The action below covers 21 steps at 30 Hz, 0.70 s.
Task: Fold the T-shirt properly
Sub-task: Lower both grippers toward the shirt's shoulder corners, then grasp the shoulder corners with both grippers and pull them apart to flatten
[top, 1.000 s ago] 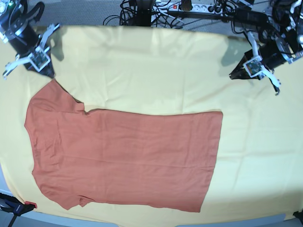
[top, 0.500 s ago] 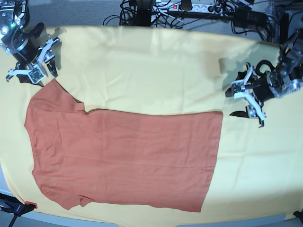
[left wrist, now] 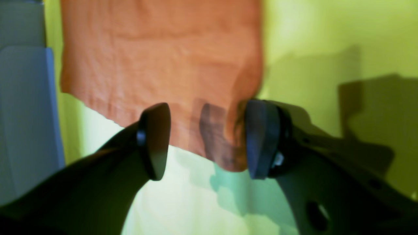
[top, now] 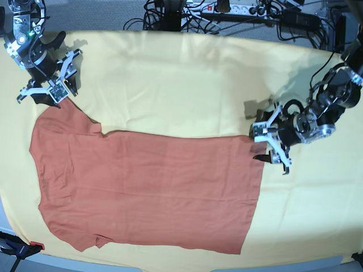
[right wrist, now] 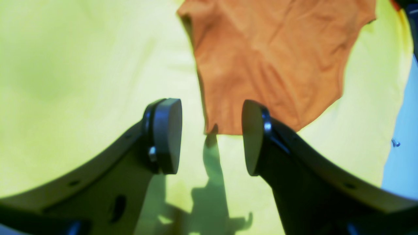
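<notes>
The rust-orange T-shirt (top: 147,187) lies flat on the yellow cloth, sleeves to the left and hem to the right. My left gripper (top: 258,145) is at the hem's upper right corner. In the left wrist view it (left wrist: 207,140) is open, and that corner of the T-shirt (left wrist: 163,58) reaches in between the fingers. My right gripper (top: 48,96) hovers at the upper left sleeve tip. Its wrist view shows it (right wrist: 209,137) open, with the sleeve edge of the T-shirt (right wrist: 267,65) just ahead of the gap.
A pale yellow cloth (top: 187,79) covers the whole table. Cables and a power strip (top: 227,8) run along the back edge. A red-tipped clamp (top: 22,247) sits at the front left corner. The table's blue-grey edge (left wrist: 23,114) lies close to the hem.
Both grippers have opened. The left arm has come down and leftward from the back right to the hem corner. The right gripper shifted slightly right above the sleeve tip. The shirt has not moved.
</notes>
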{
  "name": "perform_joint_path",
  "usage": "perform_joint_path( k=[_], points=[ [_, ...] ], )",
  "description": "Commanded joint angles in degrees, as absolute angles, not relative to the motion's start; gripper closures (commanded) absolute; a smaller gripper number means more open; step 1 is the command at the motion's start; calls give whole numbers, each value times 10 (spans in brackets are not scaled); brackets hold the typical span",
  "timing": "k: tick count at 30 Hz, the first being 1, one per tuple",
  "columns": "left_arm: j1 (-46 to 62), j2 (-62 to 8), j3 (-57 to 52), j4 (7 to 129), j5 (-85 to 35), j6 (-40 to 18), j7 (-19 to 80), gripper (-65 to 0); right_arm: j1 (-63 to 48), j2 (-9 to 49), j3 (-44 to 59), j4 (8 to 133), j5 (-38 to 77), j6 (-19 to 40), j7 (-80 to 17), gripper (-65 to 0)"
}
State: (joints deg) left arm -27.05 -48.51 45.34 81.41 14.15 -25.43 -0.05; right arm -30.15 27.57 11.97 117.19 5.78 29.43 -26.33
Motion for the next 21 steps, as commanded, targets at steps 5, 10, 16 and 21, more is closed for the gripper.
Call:
perform_joint_path(
  k=[5, 10, 16, 21],
  points=[
    [-301, -458, 462, 788, 147, -259, 9, -161, -298, 285, 124, 1179, 59, 301, -241, -317],
    [-305, -456, 462, 789, 143, -259, 20, -23, -289, 286, 123, 1161, 59, 310, -227, -317],
    [-305, -457, 462, 789, 143, -259, 26, -23, -225, 309, 97, 1052, 65, 326, -227, -317],
    [-305, -460, 462, 789, 143, -259, 31, -23, -174, 323, 36, 970, 14, 311, -227, -317]
  ],
)
